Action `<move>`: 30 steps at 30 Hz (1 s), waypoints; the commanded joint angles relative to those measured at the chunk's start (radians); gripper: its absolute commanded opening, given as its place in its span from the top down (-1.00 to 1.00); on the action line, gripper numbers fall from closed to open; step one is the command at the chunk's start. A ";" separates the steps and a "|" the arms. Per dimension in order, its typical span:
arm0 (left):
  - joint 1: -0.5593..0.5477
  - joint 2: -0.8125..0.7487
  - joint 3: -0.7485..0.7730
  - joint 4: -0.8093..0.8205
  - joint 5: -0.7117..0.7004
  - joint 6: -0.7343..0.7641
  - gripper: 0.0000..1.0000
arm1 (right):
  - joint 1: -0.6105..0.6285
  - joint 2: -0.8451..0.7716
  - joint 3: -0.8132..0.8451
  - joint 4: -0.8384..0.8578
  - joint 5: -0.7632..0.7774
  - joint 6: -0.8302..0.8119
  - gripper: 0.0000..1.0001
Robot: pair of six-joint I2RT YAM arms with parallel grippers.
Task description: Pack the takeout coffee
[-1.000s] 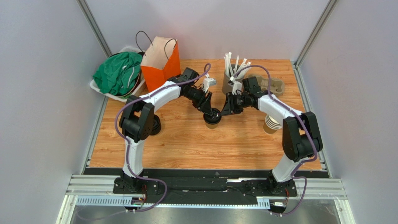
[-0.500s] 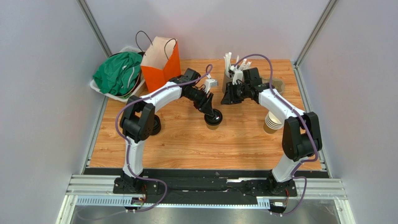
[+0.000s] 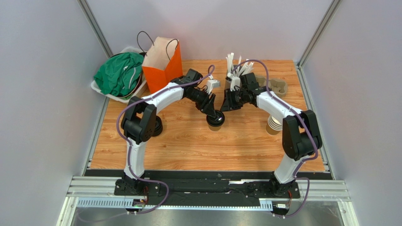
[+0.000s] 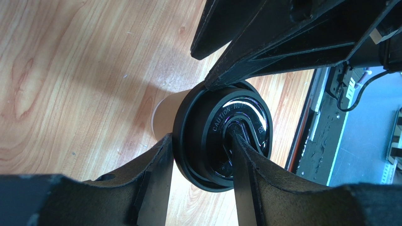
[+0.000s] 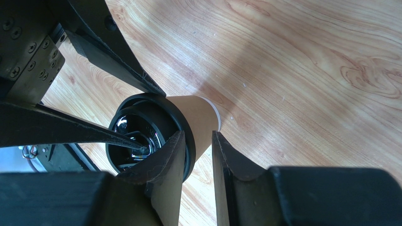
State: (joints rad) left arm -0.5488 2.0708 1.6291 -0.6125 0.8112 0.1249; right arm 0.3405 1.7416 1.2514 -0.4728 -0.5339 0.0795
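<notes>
As the part-open right gripper returns, likely to brace the tan paper cup, the left gripper pinches its round black plastic lid.

Only one piece of writing could be read, and it stood on the black plastic lid in the left wrist view. Raised letters curved along the glossy top and spelled "CAUTION", followed by a second word that looked like "HOT". A small embossed mark sat just past those letters, near the rim, too small and glare-struck to make out.
</notes>
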 commanded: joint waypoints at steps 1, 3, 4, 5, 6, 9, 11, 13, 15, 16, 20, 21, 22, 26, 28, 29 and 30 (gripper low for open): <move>-0.023 0.064 -0.061 -0.081 -0.185 0.073 -0.07 | 0.011 -0.004 -0.017 0.008 -0.005 -0.026 0.39; -0.023 0.068 -0.060 -0.082 -0.190 0.071 -0.07 | 0.015 -0.001 -0.015 0.007 0.000 -0.030 0.39; -0.023 0.068 -0.061 -0.082 -0.191 0.071 -0.07 | 0.018 0.002 -0.014 0.003 0.003 -0.032 0.39; -0.023 0.068 -0.060 -0.081 -0.195 0.073 -0.07 | 0.020 0.004 -0.015 0.003 0.005 -0.035 0.39; -0.023 0.069 -0.058 -0.082 -0.195 0.071 -0.07 | 0.025 0.003 -0.012 0.000 0.014 -0.037 0.39; -0.023 0.075 -0.057 -0.081 -0.193 0.070 -0.08 | 0.026 -0.016 -0.009 0.013 0.003 -0.035 0.38; -0.023 0.078 -0.057 -0.082 -0.193 0.067 -0.08 | 0.028 -0.022 -0.010 0.019 -0.003 -0.035 0.39; -0.023 0.081 -0.055 -0.082 -0.196 0.067 -0.08 | 0.040 -0.021 -0.010 0.010 0.011 -0.049 0.39; -0.023 0.083 -0.055 -0.081 -0.201 0.067 -0.08 | 0.061 -0.005 -0.013 -0.007 0.041 -0.069 0.38; -0.023 0.083 -0.057 -0.082 -0.207 0.068 -0.08 | 0.068 -0.001 -0.023 -0.010 0.057 -0.072 0.38; -0.023 0.080 -0.058 -0.084 -0.213 0.071 -0.08 | 0.098 0.032 -0.033 -0.024 0.152 -0.076 0.38; -0.023 0.080 -0.060 -0.087 -0.216 0.070 -0.08 | 0.101 0.039 -0.030 -0.032 0.163 -0.076 0.38; -0.023 0.077 -0.060 -0.086 -0.219 0.073 -0.08 | 0.103 0.048 -0.027 -0.038 0.170 -0.105 0.38; -0.023 0.074 -0.061 -0.086 -0.219 0.074 -0.08 | 0.103 0.017 -0.011 -0.033 0.190 -0.110 0.37; -0.023 0.074 -0.060 -0.087 -0.222 0.073 -0.08 | 0.101 -0.004 0.009 -0.044 0.196 -0.122 0.35; -0.023 0.075 -0.057 -0.087 -0.222 0.074 -0.08 | 0.100 -0.025 0.041 -0.052 0.196 -0.127 0.35; -0.023 0.075 -0.055 -0.089 -0.221 0.074 -0.08 | 0.098 -0.037 0.057 -0.059 0.196 -0.132 0.34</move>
State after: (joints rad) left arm -0.5495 2.0708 1.6291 -0.6174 0.7986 0.1135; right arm 0.4145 1.7290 1.2602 -0.4808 -0.3965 -0.0067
